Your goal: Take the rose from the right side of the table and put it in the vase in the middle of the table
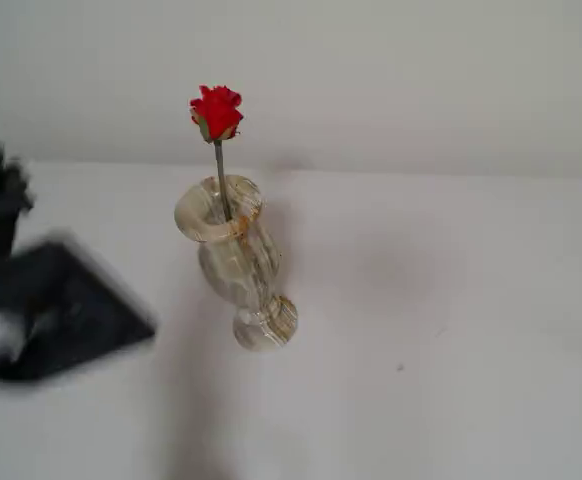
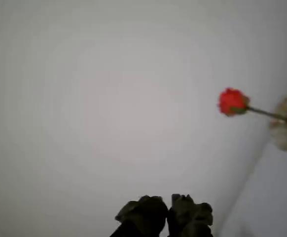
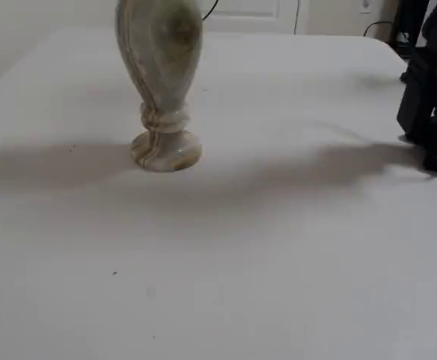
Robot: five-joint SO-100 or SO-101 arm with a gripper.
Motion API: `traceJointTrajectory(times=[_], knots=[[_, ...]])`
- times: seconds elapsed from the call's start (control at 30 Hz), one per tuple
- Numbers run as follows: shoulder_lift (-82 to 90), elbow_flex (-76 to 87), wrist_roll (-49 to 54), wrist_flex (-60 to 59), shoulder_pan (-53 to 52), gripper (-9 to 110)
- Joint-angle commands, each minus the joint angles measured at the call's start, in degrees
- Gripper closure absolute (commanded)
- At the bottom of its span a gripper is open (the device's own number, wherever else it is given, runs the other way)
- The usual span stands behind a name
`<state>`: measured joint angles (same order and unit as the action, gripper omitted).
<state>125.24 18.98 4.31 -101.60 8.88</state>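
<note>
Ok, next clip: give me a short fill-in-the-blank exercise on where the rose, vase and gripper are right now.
1. The rose has its stem inside the ____.
2. The vase stands ____ on the table.
3. The rosebud's colour is ____.
4. The gripper holds ____.

Missing words: vase; upright; red; nothing

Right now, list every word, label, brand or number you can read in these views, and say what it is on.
None: no text shows in any view.
The vase carries only marbling, no lettering.
The rose, the table and the blurred gripper are unmarked.
</note>
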Motion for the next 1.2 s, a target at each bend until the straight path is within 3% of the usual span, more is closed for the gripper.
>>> traceJointTrajectory(times=[0.0,0.2,0.43,0.57,1.17], knots=[[19.6,30.4,1.2,4.7,-0.4,102],[44.8,69.5,1.8,17.9,-0.7,102],[65.2,102.2,1.4,25.7,-0.7,102],[65.2,111.1,-1.8,27.2,-2.0,102],[65.2,155.7,0.5,44.9,-3.7,102]])
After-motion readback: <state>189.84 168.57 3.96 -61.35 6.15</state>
